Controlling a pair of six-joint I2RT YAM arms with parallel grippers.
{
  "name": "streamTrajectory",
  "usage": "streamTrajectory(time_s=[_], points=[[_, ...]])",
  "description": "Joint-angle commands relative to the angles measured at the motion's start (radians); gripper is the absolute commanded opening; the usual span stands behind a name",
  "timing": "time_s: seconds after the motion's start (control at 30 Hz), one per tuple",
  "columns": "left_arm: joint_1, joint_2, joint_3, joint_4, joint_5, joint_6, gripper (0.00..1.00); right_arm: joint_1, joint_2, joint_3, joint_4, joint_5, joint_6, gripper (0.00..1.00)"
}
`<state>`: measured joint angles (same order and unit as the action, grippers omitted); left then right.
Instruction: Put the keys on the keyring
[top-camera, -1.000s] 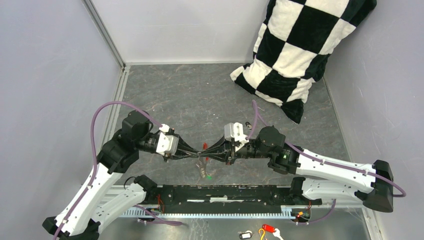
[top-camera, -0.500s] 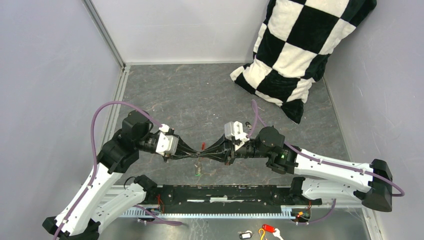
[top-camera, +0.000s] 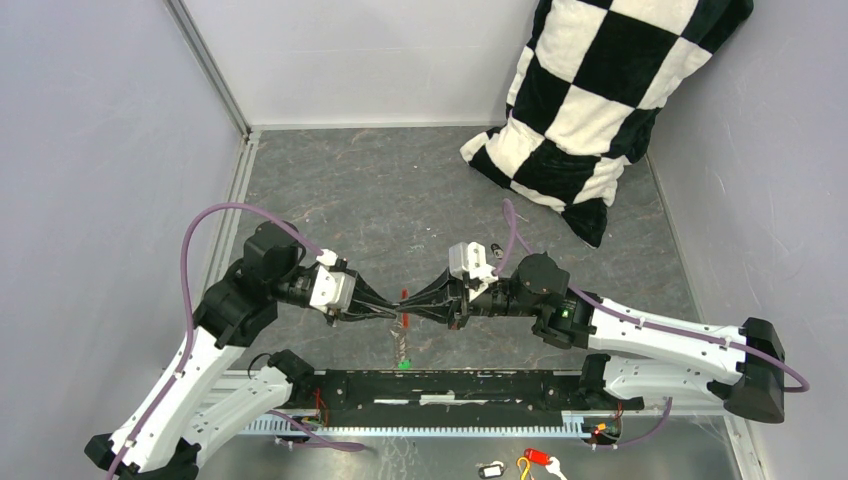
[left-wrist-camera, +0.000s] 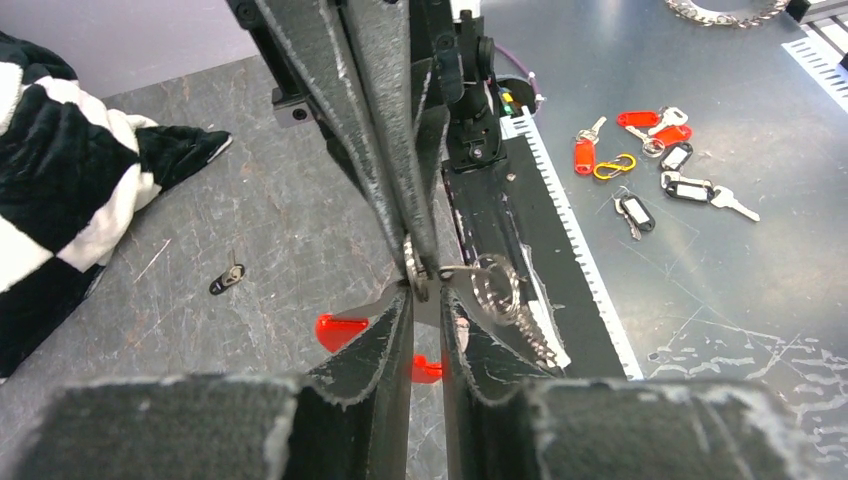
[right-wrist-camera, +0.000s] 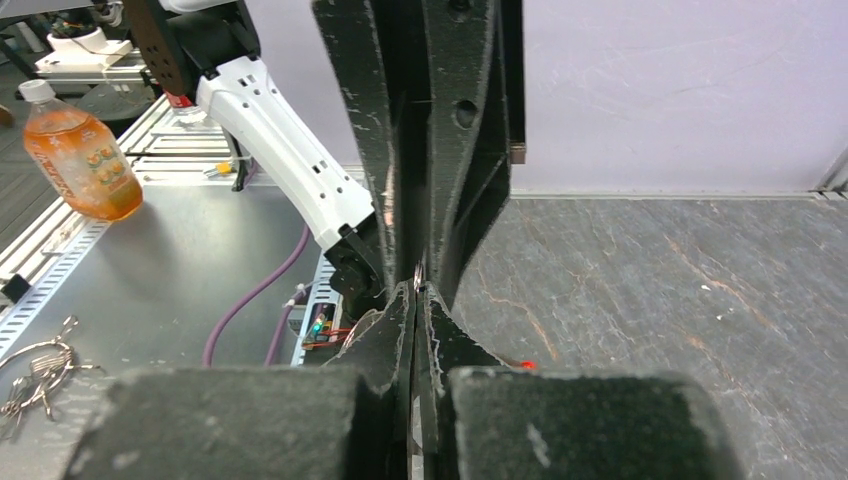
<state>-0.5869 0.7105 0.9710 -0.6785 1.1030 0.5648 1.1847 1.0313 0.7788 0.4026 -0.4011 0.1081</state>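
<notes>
In the top view, at lower centre, the green key sits at the near end of the keyring, just above the black base rail. From there the keyring chain runs up the frame to the spot where the left fingers and right fingers meet tip to tip. The right fingers are pressed fully together, clamped on the keyring's top loop. The left fingers stand a narrow slit apart with that loop at their tips; whether they clamp it cannot be told. The red key shows just beyond the fingertips. Farther out, the dark metal key lies alone on the worktop, well apart from both sets of fingers. A checkered pillow fills the upper right.
</notes>
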Motion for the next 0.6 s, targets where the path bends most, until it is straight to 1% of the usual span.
streamTrajectory(time_s=[0.0,0.23,0.47,0.57], points=[[-0.004,-0.006,0.006,0.028,0.049,-0.037,0.23,0.0,-0.013,0.001,0.048,0.055,-0.008,0.01],[-0.004,-0.008,0.005,0.028,0.049,-0.032,0.22,0.001,-0.012,0.002,0.047,0.058,-0.007,0.01],[-0.005,0.008,0.009,0.028,0.047,-0.018,0.12,0.001,-0.007,0.001,0.071,0.043,0.007,0.01],[-0.004,0.017,0.009,0.027,0.052,-0.016,0.1,0.0,-0.002,-0.001,0.091,0.032,0.019,0.01]])
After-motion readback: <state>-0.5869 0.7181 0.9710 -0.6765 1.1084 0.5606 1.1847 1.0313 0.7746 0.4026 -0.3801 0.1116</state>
